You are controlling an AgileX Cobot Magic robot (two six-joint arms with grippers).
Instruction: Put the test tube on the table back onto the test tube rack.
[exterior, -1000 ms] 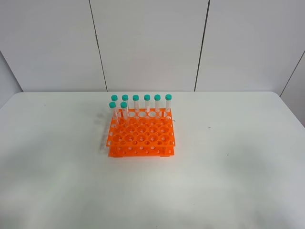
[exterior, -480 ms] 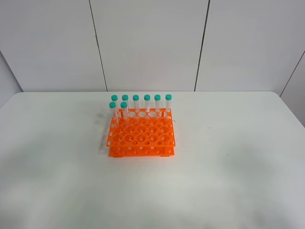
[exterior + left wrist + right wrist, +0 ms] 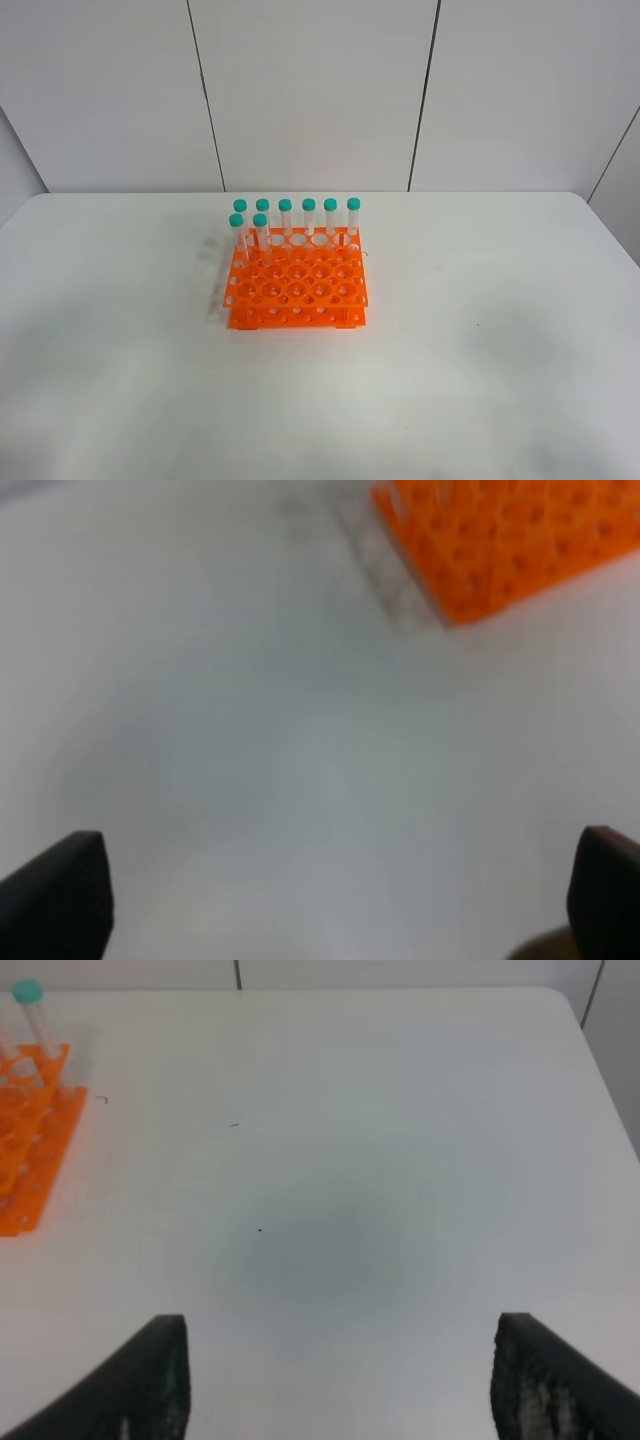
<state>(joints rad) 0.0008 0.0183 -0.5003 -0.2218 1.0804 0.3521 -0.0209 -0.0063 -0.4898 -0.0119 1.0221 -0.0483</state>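
Background: pale grey wall panels [image 3: 310, 90] with dark vertical seams, behind a large plain white matte worktop [image 3: 480, 350] with rounded corners. In the high view, no arm is over the worktop.

Rack: bright orange plastic rack [image 3: 296, 290], rectangular, tiered plates with a grid of round holes. It sits flat a little left of the worktop's centre. The left wrist view shows one blurred corner of it [image 3: 510, 540], and the right wrist view shows one edge [image 3: 25, 1150].

Left end effector [image 3: 330, 900]: jaws spread wide, only two dark fingertips show at the frame corners. Nothing is between them. It hangs over bare worktop, well apart from the rack.

Right end effector [image 3: 345, 1380]: jaws also wide and empty. It is over bare worktop with the rack off to one side, well apart.

Tubes: eight slender clear plastic tubes [image 3: 285, 220] with teal-green screw caps, all upright in the rack. Six fill the far row and two stand in the next row at its left end [image 3: 236, 235]. The right wrist view catches one of them [image 3: 35, 1020].

Task item: no tube lies on the worktop in any view. The tubes look alike, so I cannot tell which is the returned one, though it must be among the eight standing.

Judgement: both end effectors are empty and clear of the rack, and every tube is seated. The placement reads as complete, with nothing left to grasp. The only check remaining is that each tube sits fully down in its hole, and these views are too coarse to confirm that.
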